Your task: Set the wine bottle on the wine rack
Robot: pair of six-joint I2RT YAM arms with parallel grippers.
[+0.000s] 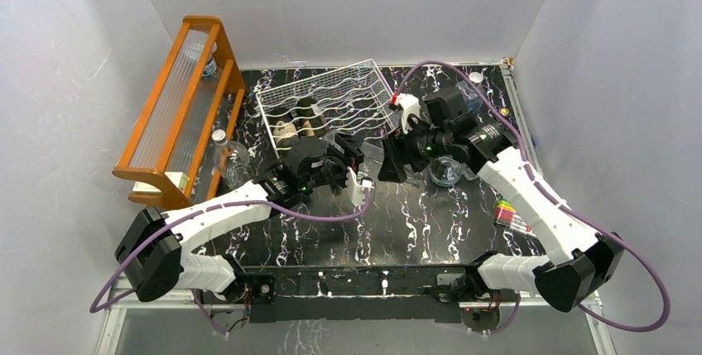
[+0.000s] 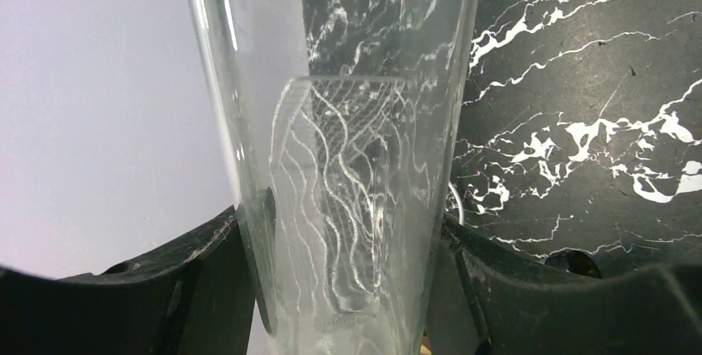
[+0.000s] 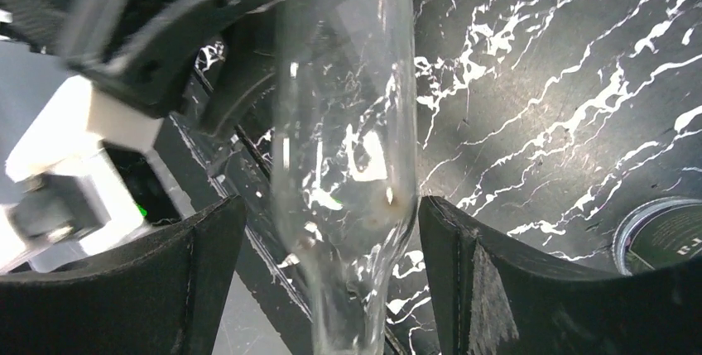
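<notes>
1. The top external view looks down from above and behind the arms (image 1: 215, 223). It faces away from their bases and stands far enough back to take in the whole table (image 1: 430, 223) and the wine rack (image 1: 331, 98).
2. The left wrist view sits just behind the left tool (image 2: 348, 239). It looks along the fingers, very near the wine bottle (image 2: 348, 82), which fills the middle of the picture.
3. The right wrist view sits just behind the right tool (image 3: 331, 214), equally near. It faces the same bottle from the opposite side, and the left tool shows in its upper left corner.
4. All three views share the bottle and the dark marbled table.
</notes>
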